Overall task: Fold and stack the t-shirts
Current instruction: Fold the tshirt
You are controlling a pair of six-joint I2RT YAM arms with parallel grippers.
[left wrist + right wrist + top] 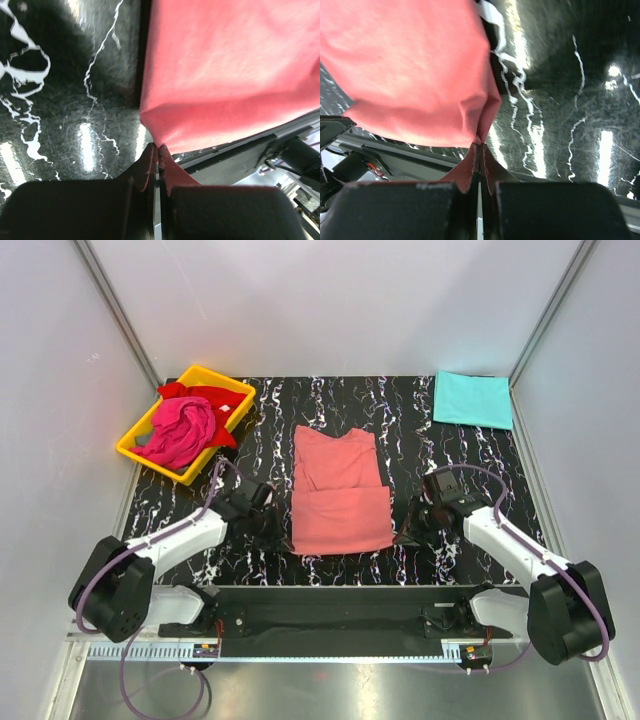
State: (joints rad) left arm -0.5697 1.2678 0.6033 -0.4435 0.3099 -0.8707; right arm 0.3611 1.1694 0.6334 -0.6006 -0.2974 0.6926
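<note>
My left gripper (159, 150) and right gripper (481, 146) are each clamped on a near corner of the salmon-pink cloth t-shirt (340, 490).
It lies partly folded at the centre of the black marbled worktop (250, 435). A folded turquoise cloth t-shirt (472, 398) rests at 1 o'clock. A crumpled magenta cloth t-shirt (180, 432) and a red cloth t-shirt (215, 397) fill the yellow plastic tray (148, 462) at 10 o'clock.

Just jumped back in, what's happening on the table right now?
The left hand is shut on the near left corner of the salmon-pink cloth t-shirt lying mid-table; the right hand pinches its near right corner. A folded turquoise t-shirt lies at the far right. The crumpled magenta t-shirt and red t-shirt sit in the yellow plastic tray, far left.
</note>
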